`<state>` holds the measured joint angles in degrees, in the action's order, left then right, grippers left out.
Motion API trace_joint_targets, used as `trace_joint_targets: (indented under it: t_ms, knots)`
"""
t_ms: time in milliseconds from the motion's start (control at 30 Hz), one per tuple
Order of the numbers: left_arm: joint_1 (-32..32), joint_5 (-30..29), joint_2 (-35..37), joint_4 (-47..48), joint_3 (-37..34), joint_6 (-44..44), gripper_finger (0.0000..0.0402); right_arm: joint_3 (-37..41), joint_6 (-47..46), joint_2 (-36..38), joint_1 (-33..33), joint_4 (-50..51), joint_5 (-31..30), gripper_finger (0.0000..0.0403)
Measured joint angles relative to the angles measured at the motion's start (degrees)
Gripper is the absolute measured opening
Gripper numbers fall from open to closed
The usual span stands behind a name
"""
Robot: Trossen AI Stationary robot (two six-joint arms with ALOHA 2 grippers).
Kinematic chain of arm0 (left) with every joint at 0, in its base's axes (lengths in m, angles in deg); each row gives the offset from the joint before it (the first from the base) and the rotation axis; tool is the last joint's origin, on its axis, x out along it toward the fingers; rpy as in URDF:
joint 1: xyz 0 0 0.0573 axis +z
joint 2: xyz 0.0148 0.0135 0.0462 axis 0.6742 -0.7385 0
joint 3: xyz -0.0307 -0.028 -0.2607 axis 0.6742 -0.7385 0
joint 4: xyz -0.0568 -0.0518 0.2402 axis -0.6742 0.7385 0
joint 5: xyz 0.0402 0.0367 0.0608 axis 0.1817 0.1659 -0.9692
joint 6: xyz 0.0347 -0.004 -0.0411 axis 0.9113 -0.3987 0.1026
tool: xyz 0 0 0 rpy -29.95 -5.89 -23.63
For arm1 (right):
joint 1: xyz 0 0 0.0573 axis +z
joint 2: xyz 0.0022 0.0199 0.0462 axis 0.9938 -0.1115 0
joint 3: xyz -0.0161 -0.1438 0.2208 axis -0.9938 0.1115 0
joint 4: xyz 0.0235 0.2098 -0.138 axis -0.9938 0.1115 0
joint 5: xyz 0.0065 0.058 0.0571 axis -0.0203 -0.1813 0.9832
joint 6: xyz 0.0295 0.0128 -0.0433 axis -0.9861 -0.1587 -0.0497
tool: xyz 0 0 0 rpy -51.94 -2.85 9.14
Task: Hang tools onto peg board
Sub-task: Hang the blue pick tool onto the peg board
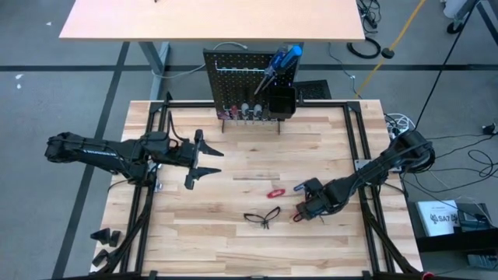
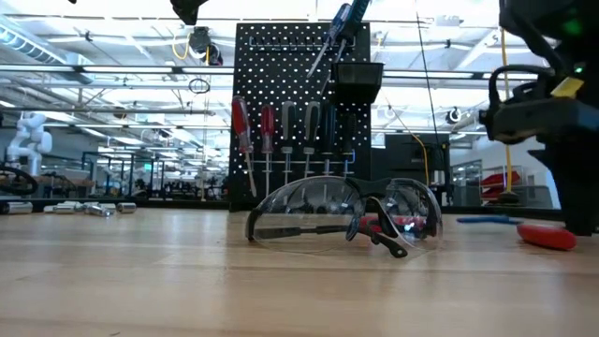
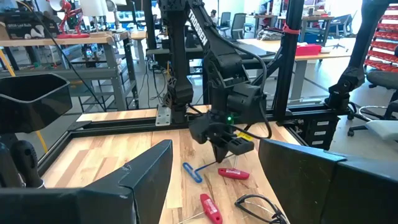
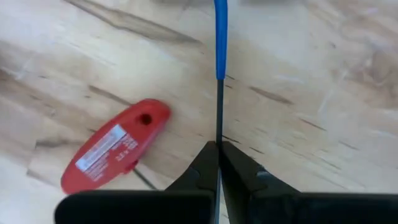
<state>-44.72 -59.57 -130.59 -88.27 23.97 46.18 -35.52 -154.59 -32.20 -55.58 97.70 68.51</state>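
The right gripper [image 4: 219,163] is reaching low over the tabletop, its fingers pinching closed. The left gripper [image 1: 204,159] is hovering at the table's left side, fingers spread wide.

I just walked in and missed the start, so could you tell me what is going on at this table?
The right gripper is low on the table, shut on the thin shaft of a blue-handled hex key, beside a red-handled hex key. The left gripper hovers open over the table's left side. Several screwdrivers already hang on the peg board; the glasses still lie on the table.
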Motion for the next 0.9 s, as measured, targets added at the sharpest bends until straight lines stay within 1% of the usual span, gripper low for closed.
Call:
trace_joint_targets:
  t_ms: [133,233,333,400,467,567,633,667,733,767,833,900]
  knots:
    - [0.0,0.0,0.0,0.0,0.0,0.0,0.0247,-3.0,3.5,1.7,-1.1,3.5,-1.7,0.0002]
    - [0.0,0.0,0.0,0.0,0.0,0.0,0.0247,-7.4,5.9,3.6,-1.1,9.2,-5.8,0.0001]
    - [0.0,0.0,-0.2,-0.1,0.0,0.0,0.0247,-12.8,10.6,5.6,-0.9,12.4,-13.0,0.0001]
    - [0.0,0.0,-0.7,-0.9,0.0,0.1,0.0247,-16.2,16.2,6.6,-0.9,12.1,-18.5,0.0001]
    - [0.0,0.8,-1.7,-3.4,0.0,0.3,0.0247,-19.5,24.1,7.2,-0.9,9.9,-24.0,0.0001]
    - [0.0,4.4,-4.3,-9.0,0.0,0.5,0.0247,-23.5,39.4,7.7,-0.9,2.1,-32.6,0.0]
    - [0.0,6.8,-6.7,-12.8,0.0,0.7,0.0247,-24.9,51.0,7.7,-0.9,-7.3,-36.4,0.0]
    - [0.0,7.7,-8.1,-15.1,0.0,1.0,0.0247,-25.1,57.5,7.7,-1.0,-13.0,-37.2,0.0]
    - [0.0,8.0,-10.8,-18.9,0.0,1.7,0.0247,-25.2,69.1,7.3,-1.3,-24.8,-37.0,0.0]
    - [0.0,8.0,-12.3,-21.2,0.0,1.8,0.0247,-25.2,73.8,7.0,-1.5,-29.6,-35.4,0.0]
    - [0.0,8.0,-15.0,-25.1,0.0,1.7,0.0247,-25.2,79.7,6.3,-2.2,-36.0,-30.9,0.0]
    - [0.0,8.9,-17.4,-28.9,0.0,1.7,0.0247,-25.2,82.5,5.5,-3.2,-39.8,-27.5,0.0]
